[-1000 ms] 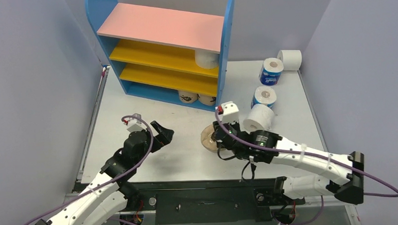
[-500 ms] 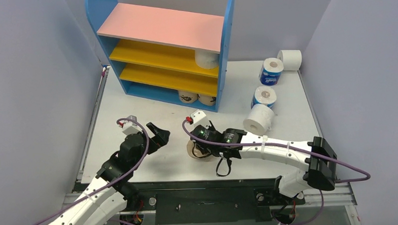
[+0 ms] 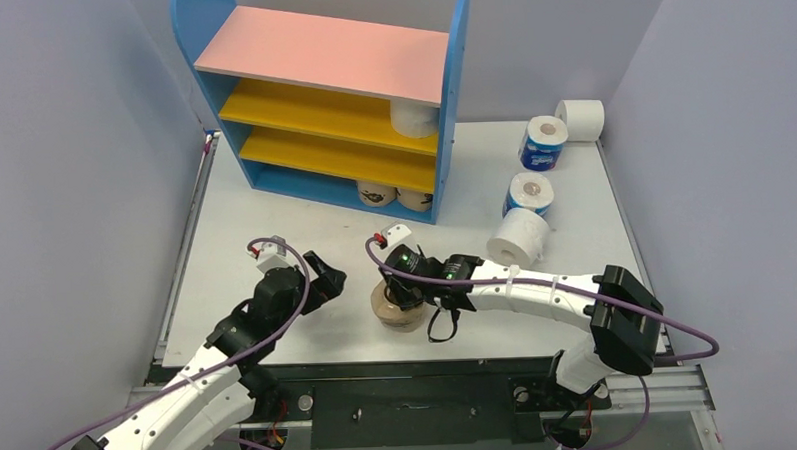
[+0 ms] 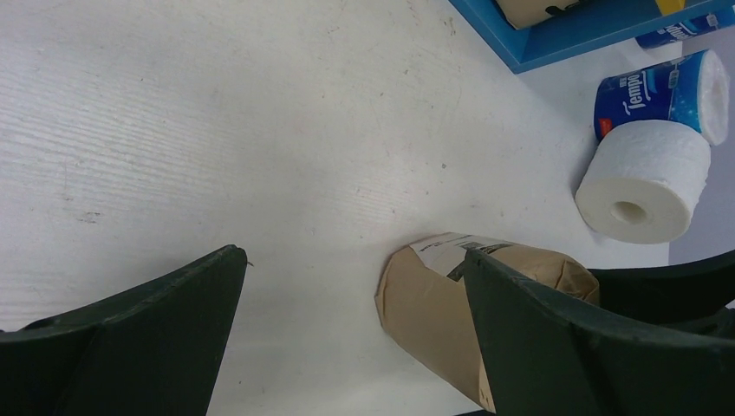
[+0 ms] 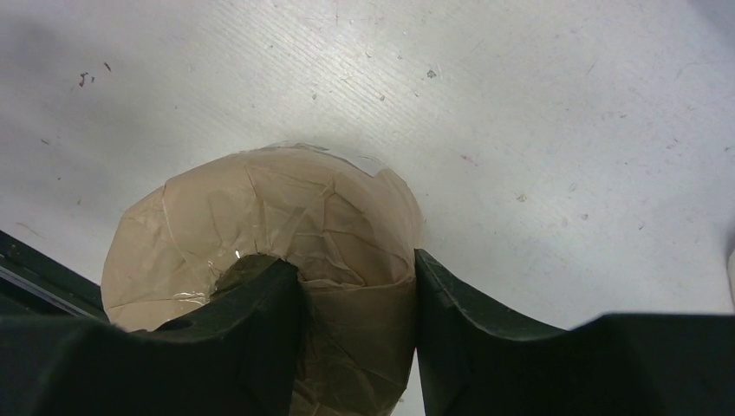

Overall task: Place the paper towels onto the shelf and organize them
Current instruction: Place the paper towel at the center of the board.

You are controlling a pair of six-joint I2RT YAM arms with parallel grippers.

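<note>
The right arm has swung inward and back toward the near edge of the desk (image 3: 274, 219), taking a tan paper-wrapped roll (image 3: 397, 307) with it. A moment ago the roll was further right and closer to the shelf (image 3: 459, 63); it now sits just beside the left pincer (image 3: 326, 278). The left pincer has crept a little toward the roll and is spread wide with nothing in it.

The right pincer (image 5: 357, 329) is clamped narrow on the roll's wall, one finger down the hollow core and the other outside.

Since the roll has moved away from the shelf, this looks like a handover or a re-grip (the shelf's free space lies to the left arm's side) rather than a placing.

The shelf so far holds one white roll (image 3: 414, 116) on its upper yellow board and two tan printed rolls (image 3: 394, 196) on the blue base. Four rolls wait on the desk to the right: two blue-wrapped rolls (image 3: 544, 143) and two white ones (image 3: 520, 236).

From above, the right wrist covers its own fingertips and the top of the held roll. In the left wrist view the roll is half hidden behind the near finger. No view settles whether the roll rests on the desk or hangs just clear of it. The pink top board hides the back of both yellow shelves.
</note>
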